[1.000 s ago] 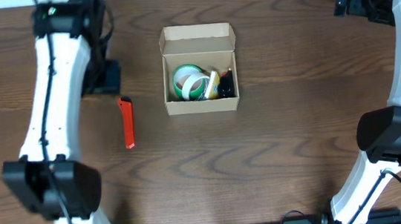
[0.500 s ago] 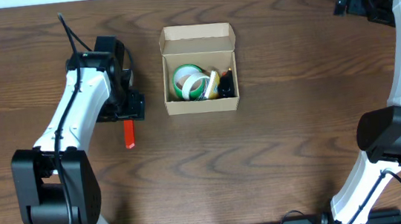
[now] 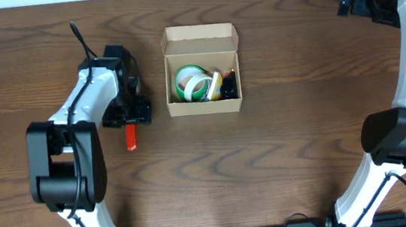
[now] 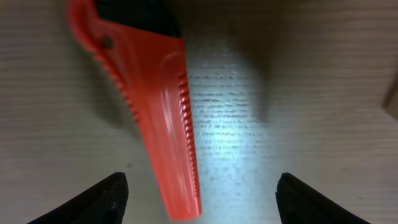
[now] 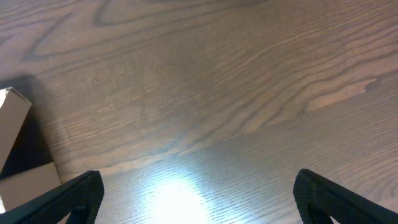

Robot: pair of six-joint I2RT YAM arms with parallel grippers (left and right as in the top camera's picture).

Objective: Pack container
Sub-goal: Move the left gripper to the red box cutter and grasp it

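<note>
Open left gripper (image 4: 202, 199) hovers over orange cutter (image 4: 158, 118).

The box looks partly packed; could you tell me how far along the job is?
Done: a tape roll and small items lie in the open box. In hand: the left gripper, open, hovers over the orange cutter. Left: grasp it, box it, close the lid.

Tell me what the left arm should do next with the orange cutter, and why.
Probably lower the left end effector slightly and close on the orange cutter: its open jaws straddle the cutter, which lies outside the open container.
</note>
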